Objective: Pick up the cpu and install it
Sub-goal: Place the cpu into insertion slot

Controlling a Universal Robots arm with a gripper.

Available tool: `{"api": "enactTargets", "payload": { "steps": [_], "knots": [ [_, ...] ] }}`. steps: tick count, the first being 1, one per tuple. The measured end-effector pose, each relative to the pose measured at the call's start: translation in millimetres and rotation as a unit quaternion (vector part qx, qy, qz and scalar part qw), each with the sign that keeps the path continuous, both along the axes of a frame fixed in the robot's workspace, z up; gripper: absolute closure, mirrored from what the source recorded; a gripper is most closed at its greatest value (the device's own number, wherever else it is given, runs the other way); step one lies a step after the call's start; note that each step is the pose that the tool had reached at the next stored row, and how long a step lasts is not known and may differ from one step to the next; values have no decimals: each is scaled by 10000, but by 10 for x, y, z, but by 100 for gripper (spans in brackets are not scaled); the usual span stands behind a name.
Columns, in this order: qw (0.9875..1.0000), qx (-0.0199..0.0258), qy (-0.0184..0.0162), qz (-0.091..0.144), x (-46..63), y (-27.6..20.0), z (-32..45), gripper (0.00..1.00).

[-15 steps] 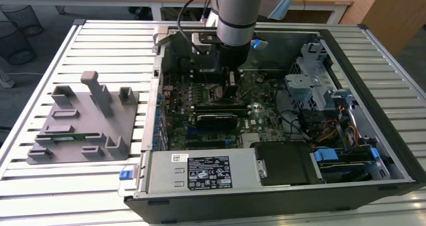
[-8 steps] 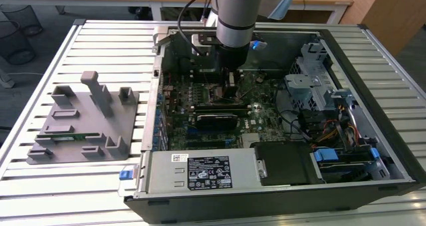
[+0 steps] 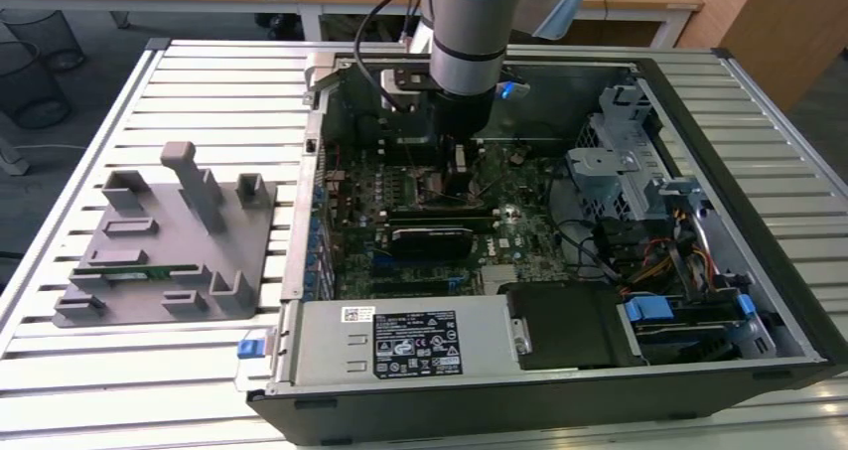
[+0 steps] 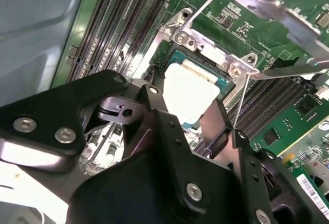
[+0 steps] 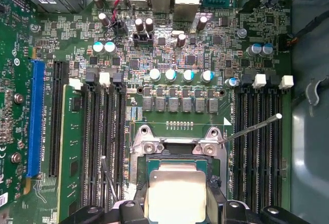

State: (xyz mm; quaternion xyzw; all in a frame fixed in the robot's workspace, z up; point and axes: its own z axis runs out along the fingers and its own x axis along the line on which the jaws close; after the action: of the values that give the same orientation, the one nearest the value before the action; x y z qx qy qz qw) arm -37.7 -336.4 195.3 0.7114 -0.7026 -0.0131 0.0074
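Second wrist view puts the gripper [image 4: 187,116] low over the motherboard [image 4: 267,126], its black fingers [image 4: 218,131] closed against two opposite edges of the cpu [image 4: 187,93]. The chip sits level inside the open socket [image 4: 205,54]. Whether it is fully seated or just above the contacts, I cannot tell. In the first wrist view the cpu [image 5: 176,188] lies square to the socket frame [image 5: 177,147], between the two fingers.

I judge the cpu light and stiff, a thin plate that will not flex. Its smooth, shiny metal lid looks slippery, so the side edges are the sensible hold, with gentle pressure and the chip kept flat. The hidden underside and the socket contacts are probably the fragile parts.

The load plate [image 4: 267,8] stands raised, bright stamped steel, and a thin wire lever [image 5: 252,126] angles away beside it. Long black memory slots [image 5: 103,142] flank the socket. Beyond it stands a row of round capacitors [image 5: 180,75] on matte green board. In the exterior view the arm [image 3: 471,33] reaches down into the open dark metal case [image 3: 781,271], which lies on a slatted table [image 3: 199,82], with a grey moulded fixture [image 3: 173,251] at the exterior view's left.
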Motion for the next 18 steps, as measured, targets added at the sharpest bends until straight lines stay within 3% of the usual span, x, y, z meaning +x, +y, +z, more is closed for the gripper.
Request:
{"api": "enactTargets", "payload": {
  "steps": [9,10,18],
  "knots": [
    [10000,1,0,0,0,0,-2,46],
    [10000,1,0,0,0,0,-2,40],
    [10000,1,0,-6,-3,18,2,40]
  ]
}}
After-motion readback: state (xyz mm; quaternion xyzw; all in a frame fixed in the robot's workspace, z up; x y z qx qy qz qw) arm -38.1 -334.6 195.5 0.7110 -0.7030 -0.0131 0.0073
